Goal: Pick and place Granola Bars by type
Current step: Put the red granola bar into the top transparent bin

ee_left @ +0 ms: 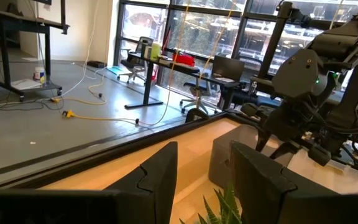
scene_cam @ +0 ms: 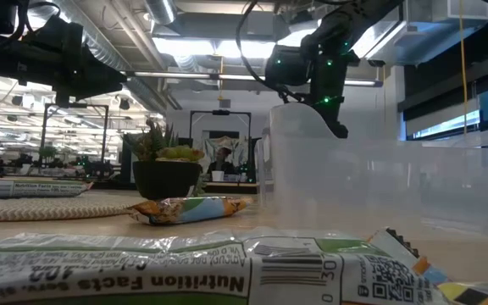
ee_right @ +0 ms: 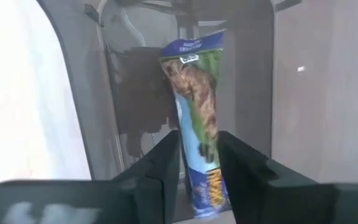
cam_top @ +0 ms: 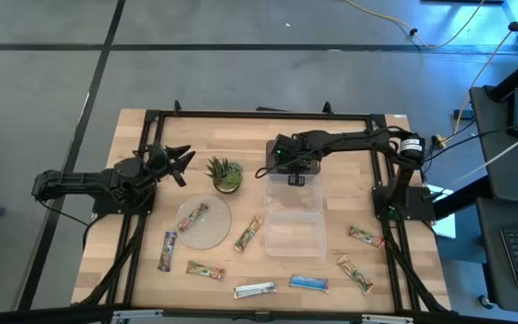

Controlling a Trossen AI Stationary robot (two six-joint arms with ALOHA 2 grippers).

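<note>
Wood tabletop (cam_top: 151,135) carries everything we see, and we place the rest against the clear plastic bins (cam_top: 293,219) at its middle. At the far end of those bins we see the right gripper (cam_top: 296,179) reaching in from the right side, its two fingers (ee_right: 166,163) pressed on either side of a blue-and-green granola bar (ee_right: 199,118), which lies flat inside the translucent walls. Well to the left of the bins the left gripper (cam_top: 180,162) hangs above the table near the far edge, its fingers (ee_left: 159,168) spread with a clear gap and nothing between them. Between that gripper and the bins stands a small potted plant (cam_top: 225,174), and just nearer than it lies a round woven mat (cam_top: 203,222) with one bar (cam_top: 194,217) on it. The other granola bars (cam_top: 248,234) lie scattered on the near side of the bins, left and right of them.
</note>
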